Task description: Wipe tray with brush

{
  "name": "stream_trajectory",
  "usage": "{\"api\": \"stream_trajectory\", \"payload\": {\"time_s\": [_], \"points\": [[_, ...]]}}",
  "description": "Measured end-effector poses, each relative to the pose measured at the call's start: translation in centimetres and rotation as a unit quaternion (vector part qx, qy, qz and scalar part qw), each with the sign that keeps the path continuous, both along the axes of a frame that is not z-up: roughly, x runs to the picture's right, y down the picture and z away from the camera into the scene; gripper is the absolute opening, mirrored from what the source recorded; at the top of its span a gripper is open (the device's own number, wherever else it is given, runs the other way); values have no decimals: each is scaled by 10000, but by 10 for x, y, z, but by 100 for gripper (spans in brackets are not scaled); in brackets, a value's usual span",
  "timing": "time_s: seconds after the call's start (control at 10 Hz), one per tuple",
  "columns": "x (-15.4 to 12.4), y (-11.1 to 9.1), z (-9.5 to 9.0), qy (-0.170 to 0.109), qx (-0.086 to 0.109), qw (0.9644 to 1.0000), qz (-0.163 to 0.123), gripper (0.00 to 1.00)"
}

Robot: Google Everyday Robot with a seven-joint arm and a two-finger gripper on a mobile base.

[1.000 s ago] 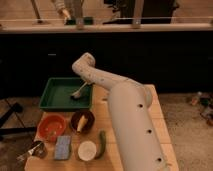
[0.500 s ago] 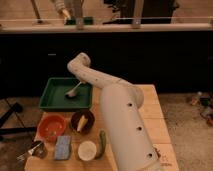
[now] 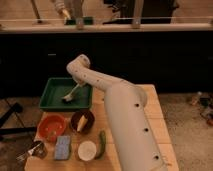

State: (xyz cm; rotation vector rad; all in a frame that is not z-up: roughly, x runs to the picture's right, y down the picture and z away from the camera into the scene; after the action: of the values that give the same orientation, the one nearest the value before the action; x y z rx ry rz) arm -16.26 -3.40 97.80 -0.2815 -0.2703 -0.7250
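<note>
Now my white arm's elbow (image 3: pixel 79 67) sits about where it did half a second back, and the forearm slants down into the large shallow green plastic tray (image 3: pixel 53 102). The slim white-handled dish brush (image 3: pixel 72 93) has swung with it: its handle now runs diagonally from the right rim toward the tray's centre, dark head resting low on the tray floor. My gripper (image 3: pixel 80 85) is above the tray's right side at the handle's upper end; whether its jaws are clamped on the handle I cannot tell.

Edges: the tray sits at the back-left of the wooden table (image 3: pixel 154 102), its left rim close to the table edge. Just in front stand a round orange bowl (image 3: pixel 51 127) and a dark round bowl (image 3: pixel 82 121), both near the tray's front rim. Further forward lie a blue sponge (image 3: pixel 62 147), a white cup (image 3: pixel 87 149) and a green vegetable (image 3: pixel 102 143). Open tray floor lies left of the brush head.
</note>
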Motion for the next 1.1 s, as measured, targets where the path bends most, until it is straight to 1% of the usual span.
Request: {"api": "stream_trajectory", "payload": {"time_s": [0.1,0.3,0.5,0.7,0.8,1.0,1.1], "points": [[5,1,-3,10,-17,10000,-37,0],[15,-1,-3,102,-8,9999,-68,0],[32,-8,4,354,48,9993,-103,0],[33,-17,13,477,83,9988,-56,0],[28,-23,21,486,99,9988,-36,0],[17,-24,27,393,64,9992,-43,0],[6,-22,28,252,-12,9997,-41,0]]}}
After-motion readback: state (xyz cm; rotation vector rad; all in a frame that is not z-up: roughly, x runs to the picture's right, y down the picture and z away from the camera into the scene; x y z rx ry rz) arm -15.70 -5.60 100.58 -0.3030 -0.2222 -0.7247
